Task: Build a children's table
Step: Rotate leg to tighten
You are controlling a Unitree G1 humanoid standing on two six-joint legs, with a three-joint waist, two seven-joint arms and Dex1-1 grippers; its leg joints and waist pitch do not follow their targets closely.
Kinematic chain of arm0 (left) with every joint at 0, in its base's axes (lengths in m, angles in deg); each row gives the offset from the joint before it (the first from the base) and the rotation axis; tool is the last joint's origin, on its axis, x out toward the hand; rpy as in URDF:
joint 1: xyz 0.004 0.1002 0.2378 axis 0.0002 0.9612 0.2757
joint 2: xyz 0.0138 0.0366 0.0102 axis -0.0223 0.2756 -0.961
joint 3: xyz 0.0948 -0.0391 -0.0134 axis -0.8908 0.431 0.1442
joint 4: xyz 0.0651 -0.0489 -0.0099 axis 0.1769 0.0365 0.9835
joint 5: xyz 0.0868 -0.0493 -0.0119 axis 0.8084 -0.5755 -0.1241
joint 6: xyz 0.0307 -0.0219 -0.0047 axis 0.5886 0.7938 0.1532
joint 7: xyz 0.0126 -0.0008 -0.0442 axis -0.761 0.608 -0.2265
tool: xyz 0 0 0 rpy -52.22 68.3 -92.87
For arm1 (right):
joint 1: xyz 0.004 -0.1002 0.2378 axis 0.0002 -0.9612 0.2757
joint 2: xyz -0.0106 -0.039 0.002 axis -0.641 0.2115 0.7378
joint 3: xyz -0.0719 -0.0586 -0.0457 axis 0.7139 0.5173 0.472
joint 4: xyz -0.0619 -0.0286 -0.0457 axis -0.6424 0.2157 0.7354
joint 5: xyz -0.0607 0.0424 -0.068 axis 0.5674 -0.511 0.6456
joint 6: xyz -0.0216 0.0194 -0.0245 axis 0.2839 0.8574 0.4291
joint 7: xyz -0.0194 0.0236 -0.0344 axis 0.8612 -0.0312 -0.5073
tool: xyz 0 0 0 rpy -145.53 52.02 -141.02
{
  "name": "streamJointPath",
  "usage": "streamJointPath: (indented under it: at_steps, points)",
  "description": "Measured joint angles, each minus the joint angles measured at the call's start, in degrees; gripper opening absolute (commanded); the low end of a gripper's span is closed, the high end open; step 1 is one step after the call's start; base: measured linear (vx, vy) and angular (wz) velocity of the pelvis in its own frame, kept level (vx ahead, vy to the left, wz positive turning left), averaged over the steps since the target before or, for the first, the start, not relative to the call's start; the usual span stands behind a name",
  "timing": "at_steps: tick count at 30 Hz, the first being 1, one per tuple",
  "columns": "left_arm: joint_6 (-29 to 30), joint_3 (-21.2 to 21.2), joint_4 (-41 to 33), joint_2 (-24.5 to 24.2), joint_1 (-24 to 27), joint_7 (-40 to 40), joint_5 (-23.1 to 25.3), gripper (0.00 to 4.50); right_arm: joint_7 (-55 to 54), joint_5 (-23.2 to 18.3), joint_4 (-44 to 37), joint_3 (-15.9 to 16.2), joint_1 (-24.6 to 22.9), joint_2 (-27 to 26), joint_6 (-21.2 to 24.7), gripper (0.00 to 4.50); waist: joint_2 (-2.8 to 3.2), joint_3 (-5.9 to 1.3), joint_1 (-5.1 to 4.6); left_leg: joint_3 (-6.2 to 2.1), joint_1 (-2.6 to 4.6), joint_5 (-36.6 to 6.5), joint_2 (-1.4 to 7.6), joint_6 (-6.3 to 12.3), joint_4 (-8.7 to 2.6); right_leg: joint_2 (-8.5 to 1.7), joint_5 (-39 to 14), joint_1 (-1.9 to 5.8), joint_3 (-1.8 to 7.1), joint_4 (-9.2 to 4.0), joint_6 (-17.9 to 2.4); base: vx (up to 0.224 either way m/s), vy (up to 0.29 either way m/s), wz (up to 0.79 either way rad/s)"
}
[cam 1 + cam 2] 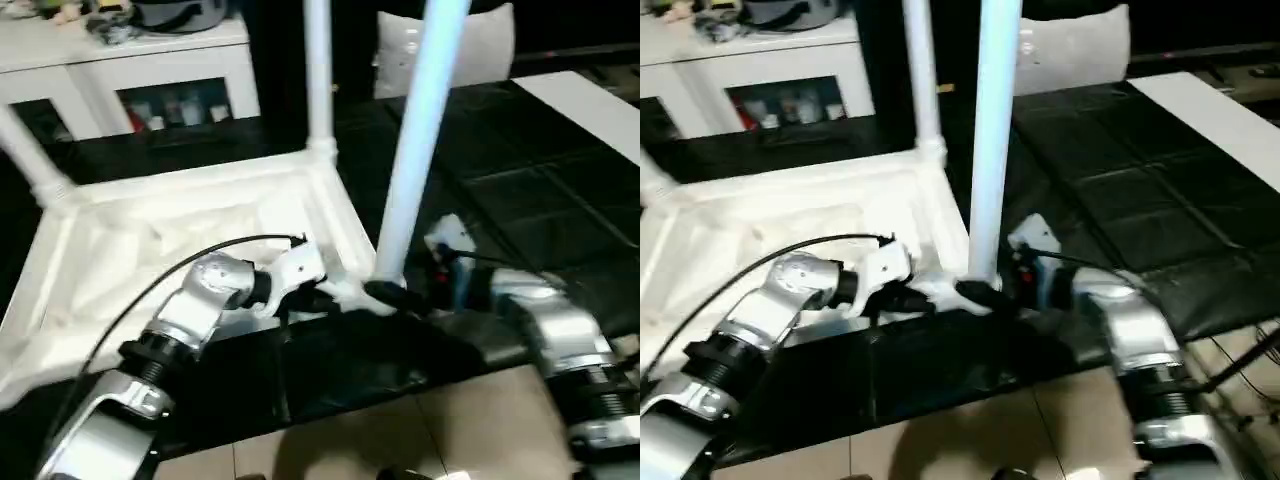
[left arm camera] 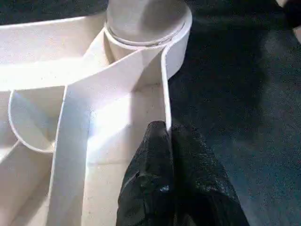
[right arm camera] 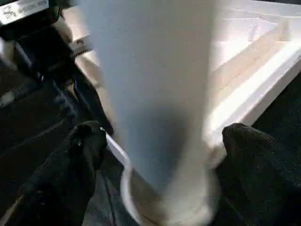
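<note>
The children's table [image 1: 200, 240] lies upside down on the black-covered work table, legs up. The near leg [image 1: 415, 150] rises between the right claw's [image 3: 160, 155] wide-spread fingers (touching neither), while the left claw [image 2: 171, 165], shut, pinches the table's rim.

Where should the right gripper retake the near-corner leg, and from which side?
Low on the leg, just above its corner socket, from the robot's right, where the right gripper already straddles it. The leg is a round upright shaft, wide there, and the rim blocks the tabletop side.
</note>
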Motion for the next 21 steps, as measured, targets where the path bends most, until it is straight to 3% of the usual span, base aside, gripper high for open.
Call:
streamJointPath:
  at_steps: [9, 21]
  points:
    - [-5.0, -2.3, 0.3, -2.9, -0.1, 9.2, -1.0, 0.00, 12.5, -1.0, -1.8, 4.2, -0.6, 5.2, -0.4, 4.28, 0.00, 0.00, 0.96, 0.09, 0.10, 0.0, 0.01, -0.01, 0.16, -0.01, -0.2, 0.00, 0.14, 0.23, 0.3, 0.000, 0.000, 0.00]
    - [-6.4, -3.5, -0.2, -3.6, -0.1, 14.1, -1.8, 0.00, 17.9, -2.8, -3.3, 5.6, -0.8, 6.2, 0.2, 3.13, 0.00, 0.00, 2.04, 0.19, 0.20, 0.0, 0.02, -0.03, 0.31, -0.03, -0.2, -0.02, 0.28, 0.48, 0.3, 0.000, 0.000, 0.00]
